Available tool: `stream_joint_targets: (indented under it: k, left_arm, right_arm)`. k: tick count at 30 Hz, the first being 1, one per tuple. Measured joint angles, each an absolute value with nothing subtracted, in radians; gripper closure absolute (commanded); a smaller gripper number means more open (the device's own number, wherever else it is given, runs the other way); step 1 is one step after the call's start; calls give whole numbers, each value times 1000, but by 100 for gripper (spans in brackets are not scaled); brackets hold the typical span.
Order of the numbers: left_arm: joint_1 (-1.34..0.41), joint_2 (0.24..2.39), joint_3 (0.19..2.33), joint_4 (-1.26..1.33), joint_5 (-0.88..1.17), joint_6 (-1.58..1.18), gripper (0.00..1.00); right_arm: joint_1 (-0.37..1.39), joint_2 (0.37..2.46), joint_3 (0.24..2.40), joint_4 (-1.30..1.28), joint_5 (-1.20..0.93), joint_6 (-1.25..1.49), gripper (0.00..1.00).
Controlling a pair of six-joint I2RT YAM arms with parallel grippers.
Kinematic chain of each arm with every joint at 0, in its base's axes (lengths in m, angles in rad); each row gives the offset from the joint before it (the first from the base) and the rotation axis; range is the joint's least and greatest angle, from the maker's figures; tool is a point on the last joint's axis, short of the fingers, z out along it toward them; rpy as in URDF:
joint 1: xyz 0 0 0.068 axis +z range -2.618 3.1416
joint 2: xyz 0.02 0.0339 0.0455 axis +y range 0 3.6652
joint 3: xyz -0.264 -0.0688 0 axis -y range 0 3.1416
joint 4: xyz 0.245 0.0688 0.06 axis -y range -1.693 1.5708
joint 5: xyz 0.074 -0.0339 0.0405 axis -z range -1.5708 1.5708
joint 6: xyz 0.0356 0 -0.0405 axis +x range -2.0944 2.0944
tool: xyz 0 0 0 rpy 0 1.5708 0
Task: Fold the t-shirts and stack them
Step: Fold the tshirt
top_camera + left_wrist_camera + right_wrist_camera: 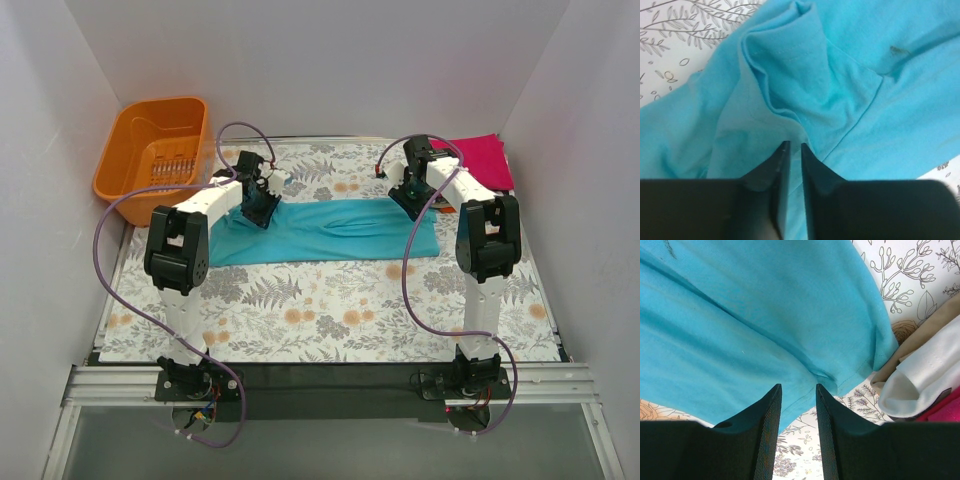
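The teal t-shirt (330,230) lies as a long flat band across the middle of the table. My left gripper (258,200) is at its left end. In the left wrist view the gripper (794,146) is nearly shut, with a bunched fold of the teal t-shirt (805,90) just beyond its empty fingers. My right gripper (410,195) is at the shirt's right end. In the right wrist view that gripper (798,386) is open, with the hem of the teal t-shirt (765,330) lying between its tips. A magenta-pink t-shirt (480,160) lies folded at the back right.
An orange plastic basket (155,150) stands at the back left, on the floral mat (330,310). Beside the teal hem on the right are a folded white t-shirt (925,375), a tan cloth (920,335) and the magenta one (945,412). White walls enclose the table.
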State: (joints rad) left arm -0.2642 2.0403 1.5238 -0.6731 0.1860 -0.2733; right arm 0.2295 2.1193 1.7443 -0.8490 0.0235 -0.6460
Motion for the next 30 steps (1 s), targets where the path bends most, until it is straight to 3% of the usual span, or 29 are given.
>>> stream_joint_targets:
  k: [3, 7, 16, 23, 30]
  left_arm:
    - [-264, 2040, 1525, -685, 205, -282, 73]
    - [-265, 2040, 1525, -688, 216, -293, 72]
    - [-266, 2064, 1538, -664, 194, -308, 81]
    - [-266, 2094, 1551, -654, 190, -317, 69]
    - [-266, 2094, 1573, -676, 197, -331, 68]
  right_arm:
    - [229, 2119, 1744, -852, 23, -646, 66]
    - [229, 2119, 1744, -855, 24, -646, 66]
    - [229, 2119, 1744, -859, 30, -647, 66]
    - [229, 2119, 1744, -859, 39, -650, 66]
    - [229, 2119, 1744, -860, 43, -651, 66]
